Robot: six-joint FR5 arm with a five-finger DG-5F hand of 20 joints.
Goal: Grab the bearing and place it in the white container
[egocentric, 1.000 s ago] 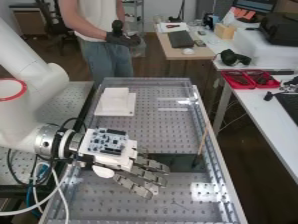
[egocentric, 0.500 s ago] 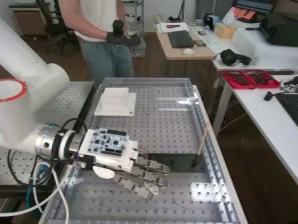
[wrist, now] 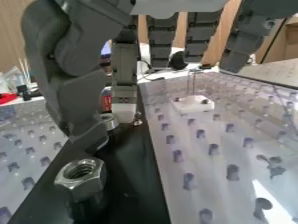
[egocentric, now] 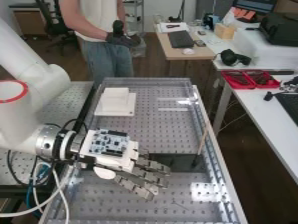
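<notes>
The hand (egocentric: 136,172) is over the bench's near half in the high view, its fingers extended down and to the right above a dark plate. In the wrist view the hand (wrist: 163,42) has fairly straight fingers and its thumb beside a black strip. A metal ring-like part (wrist: 110,121), possibly the bearing, lies on that strip near a light fingertip; contact is unclear. A threaded hex nut (wrist: 81,175) stands closer on the same strip. At the bench's far left is a square white piece (egocentric: 116,102) with a raised middle, possibly the container.
The perforated metal bench (egocentric: 153,132) has raised side rails, and a thin wooden stick (egocentric: 202,142) leans at its right rail. A small white block (wrist: 193,104) with thin upright rods stands on the perforated surface. Red trays (egocentric: 249,79) lie on the right-hand table.
The hand has not moved, its fingers still extended. The white piece has stayed where it was.
</notes>
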